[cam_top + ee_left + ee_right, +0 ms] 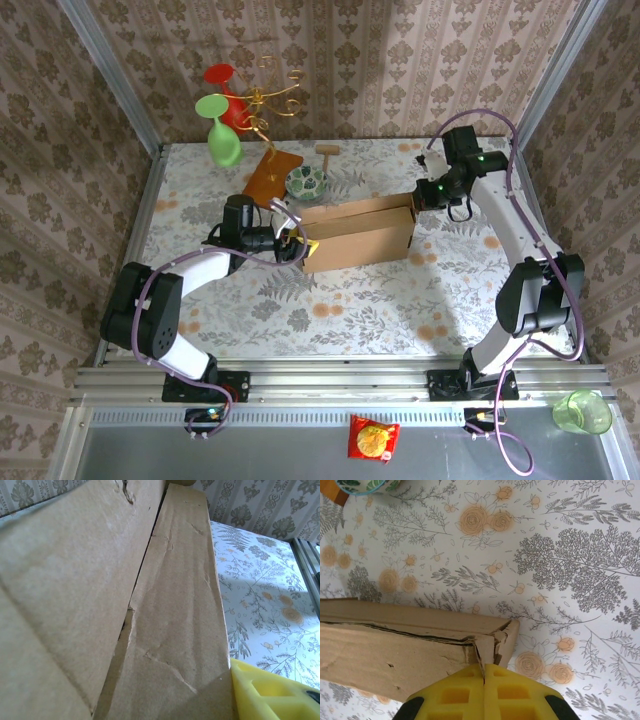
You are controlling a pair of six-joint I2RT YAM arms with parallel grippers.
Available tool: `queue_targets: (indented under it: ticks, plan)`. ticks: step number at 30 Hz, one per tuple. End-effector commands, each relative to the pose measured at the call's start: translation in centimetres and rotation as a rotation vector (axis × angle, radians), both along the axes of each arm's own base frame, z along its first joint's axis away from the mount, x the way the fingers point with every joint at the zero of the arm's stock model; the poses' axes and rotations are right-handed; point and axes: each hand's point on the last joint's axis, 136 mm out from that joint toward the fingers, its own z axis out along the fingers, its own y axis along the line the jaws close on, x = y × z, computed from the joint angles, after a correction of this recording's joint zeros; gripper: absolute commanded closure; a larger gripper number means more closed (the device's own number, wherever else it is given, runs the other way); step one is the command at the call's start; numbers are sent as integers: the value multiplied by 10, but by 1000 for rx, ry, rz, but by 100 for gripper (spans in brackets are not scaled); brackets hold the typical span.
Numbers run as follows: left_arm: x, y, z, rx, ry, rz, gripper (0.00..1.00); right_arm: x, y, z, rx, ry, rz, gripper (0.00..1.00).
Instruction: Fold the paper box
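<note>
The paper box (360,232) is a long tan cardboard box in the middle of the table, its lid seam slightly open. My left gripper (300,244) is at its left end. In the left wrist view the box (175,605) sits between the jaws. One yellow finger (270,692) presses its narrow side and the other is hidden behind cardboard. My right gripper (418,196) is at the right end. There its yellow fingers are shut (484,667) on a thin torn corner flap of the box (395,650).
Behind the box are a patterned bowl (306,181), a reddish wooden board (272,172) with a gold wire stand, green (222,135) and red (228,95) glasses, and a small wooden piece (327,150). A snack packet (373,438) and a green cup (583,411) lie off the table.
</note>
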Motion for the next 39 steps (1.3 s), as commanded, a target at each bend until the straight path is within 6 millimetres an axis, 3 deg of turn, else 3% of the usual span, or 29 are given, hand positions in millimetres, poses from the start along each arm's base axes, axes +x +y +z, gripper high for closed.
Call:
queue_targets:
  ticks: [1, 12, 24, 31, 36, 39]
  plan:
    - [3, -2, 6, 3, -11, 24, 47, -10, 5, 4, 21, 35, -83, 100]
    - [4, -1, 6, 13, -12, 40, 46, -17, 12, -4, 40, 25, -179, 100]
    - [10, 1, 4, 17, 7, 76, 46, -33, 12, -19, 28, -105, -157, 100]
    - [15, 2, 6, 4, 21, 99, 46, -41, 14, -15, 44, -237, -144, 100]
    - [21, 6, 9, -6, 41, 145, 37, -46, 11, -23, 24, -247, -158, 100]
    - [25, 12, 21, -29, 23, 199, 30, -45, 9, -21, 6, -252, -172, 100]
